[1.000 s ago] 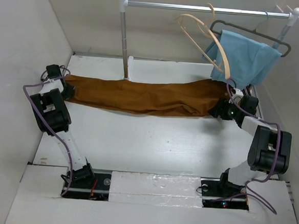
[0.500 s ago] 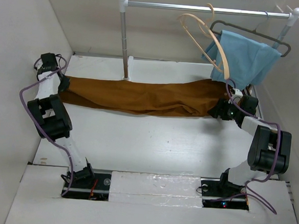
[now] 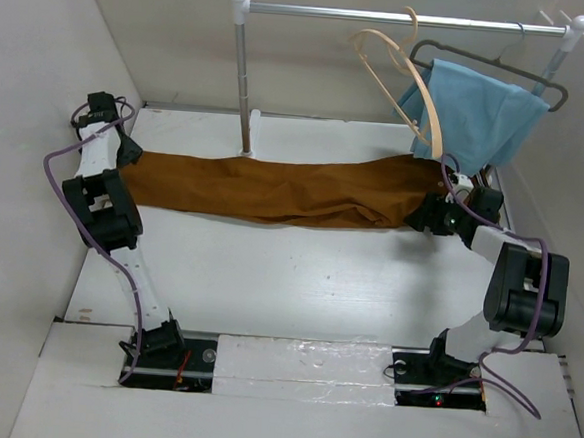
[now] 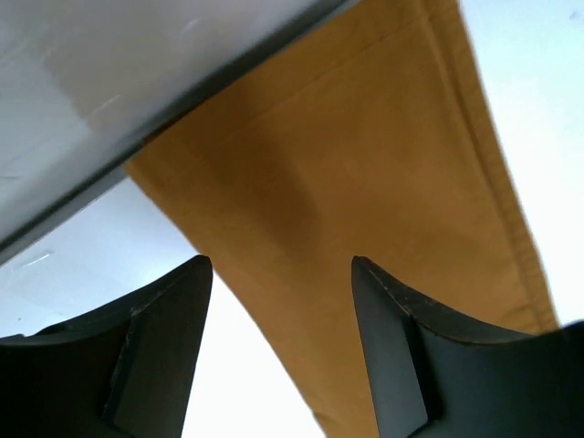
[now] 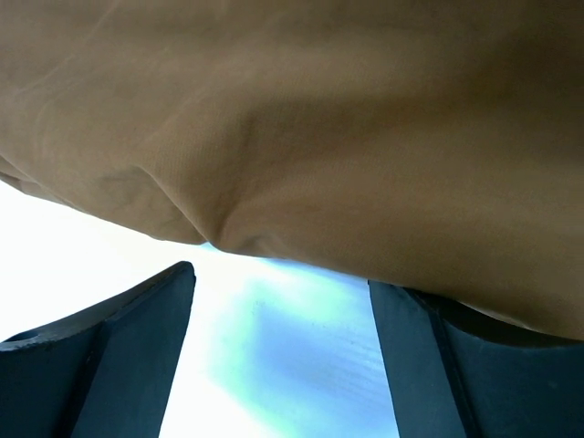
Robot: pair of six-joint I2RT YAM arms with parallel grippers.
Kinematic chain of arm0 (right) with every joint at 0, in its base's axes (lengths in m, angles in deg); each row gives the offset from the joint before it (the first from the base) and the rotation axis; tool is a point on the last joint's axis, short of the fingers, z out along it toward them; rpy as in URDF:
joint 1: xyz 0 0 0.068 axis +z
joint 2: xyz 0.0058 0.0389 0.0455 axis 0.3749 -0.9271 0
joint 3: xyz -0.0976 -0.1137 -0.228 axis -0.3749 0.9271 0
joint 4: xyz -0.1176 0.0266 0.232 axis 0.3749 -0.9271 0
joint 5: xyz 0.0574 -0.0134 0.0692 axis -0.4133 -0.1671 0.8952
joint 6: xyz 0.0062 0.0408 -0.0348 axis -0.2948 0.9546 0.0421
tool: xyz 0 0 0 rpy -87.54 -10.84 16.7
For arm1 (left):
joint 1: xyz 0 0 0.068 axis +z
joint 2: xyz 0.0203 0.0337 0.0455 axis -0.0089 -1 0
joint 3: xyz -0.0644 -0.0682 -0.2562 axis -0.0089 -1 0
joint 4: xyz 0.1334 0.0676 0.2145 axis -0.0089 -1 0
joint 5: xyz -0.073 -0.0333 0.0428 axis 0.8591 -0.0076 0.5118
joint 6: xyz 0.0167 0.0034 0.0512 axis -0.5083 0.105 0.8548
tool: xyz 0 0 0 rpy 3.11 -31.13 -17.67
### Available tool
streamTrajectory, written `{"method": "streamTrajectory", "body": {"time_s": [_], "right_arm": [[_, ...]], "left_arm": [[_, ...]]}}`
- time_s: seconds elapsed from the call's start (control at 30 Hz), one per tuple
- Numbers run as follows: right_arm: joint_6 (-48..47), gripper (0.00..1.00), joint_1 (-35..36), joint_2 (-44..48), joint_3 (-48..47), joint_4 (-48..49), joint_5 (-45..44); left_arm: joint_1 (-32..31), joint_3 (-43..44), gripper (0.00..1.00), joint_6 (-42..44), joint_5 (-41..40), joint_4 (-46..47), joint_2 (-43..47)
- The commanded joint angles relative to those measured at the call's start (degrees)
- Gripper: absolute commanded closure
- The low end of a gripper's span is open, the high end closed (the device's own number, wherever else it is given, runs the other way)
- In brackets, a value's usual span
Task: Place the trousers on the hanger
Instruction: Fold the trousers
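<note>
The rust-brown trousers lie stretched flat across the back of the table, from the left wall to the right side. The pale beige hanger hangs tilted by its hook on the rail, above the right end of the trousers. My left gripper is at the left end of the trousers. In the left wrist view the left gripper is open, the trousers lying loose beyond and between its fingers. My right gripper is at the right end, and this gripper is open over bare table, the trousers just ahead.
A metal rail on two posts, the left post standing behind the trousers. A dark grey hanger on the rail carries a light blue cloth. White walls close in on the left and right.
My left gripper has opened and let go of the left end of the trousers, after lifting toward the wall. The right gripper opened slightly wider; the right arm barely moved.
</note>
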Motion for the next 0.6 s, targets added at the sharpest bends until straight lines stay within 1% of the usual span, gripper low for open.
{"method": "streamTrajectory", "body": {"time_s": [0.0,0.03,0.07,0.1,0.13,0.17,0.27,0.3,0.37,0.43,0.47,0.5,0.53,0.57], "right_arm": [[-1.06,0.18,-0.08,3.83,-1.98,-1.46,-2.63],[-1.06,0.17,-0.6,5.06,-1.81,-2.51,-4.73],[-0.8,0.16,-0.61,5.59,-1.63,-2.87,-5.89],[-0.8,0.15,-1.22,5.94,-0.85,-3.05,-6.77],[1.29,0.14,-1.92,6.21,-0.49,-2.26,-7.47],[3.57,0.14,-1.93,6.21,0.91,-0.69,-6.44],[9.02,0.14,-2.45,3.94,1.97,6.43,-4.5],[10.35,0.14,-2.45,3.06,1.98,8.19,-4.06],[12.98,0.16,-1.14,0.08,1.27,11.09,-5.28],[14.4,0.21,-0.26,-1.69,0.75,13.2,-6.76],[15.8,0.27,0.53,-2.22,0.74,13.82,-6.86],[16.51,0.45,0.53,-2.49,1.09,14.44,-6.86],[16.95,0.54,0.53,-1.88,1.62,15.23,-7.65],[16.52,0.66,0.53,-1.09,2.58,14.71,-8.35]], "left_arm": [[0.39,-2.94,0.41,0.73,0.04,-0.85,7.56],[0.39,-5.91,0.41,0.56,1.36,1.86,9.5],[-0.13,-12.21,0.41,0.3,2.77,3.63,11.35],[-0.14,-15.14,0.41,-0.23,5.39,5.12,14.59],[-0.14,-18.39,0.4,-0.49,7.25,8.44,15.75],[-0.14,-24.08,0.39,-1.19,9.53,9.87,17.33],[-0.14,-30.7,0.38,-1.55,11.48,13.57,17.0],[-0.14,-31.51,0.38,-1.64,14.62,14.36,16.3],[-0.14,-32.57,0.37,-2.25,15.35,15.68,14.45],[-0.14,-32.92,0.39,-2.87,15.79,17.69,12.08],[-0.14,-33.27,0.4,-3.48,16.23,18.32,11.46],[-0.14,-33.45,0.43,-4.09,15.97,19.02,10.76],[-0.14,-33.98,0.48,-4.62,15.62,20.59,10.66],[-0.14,-34.24,0.54,-5.24,15.35,21.39,10.58]]}}
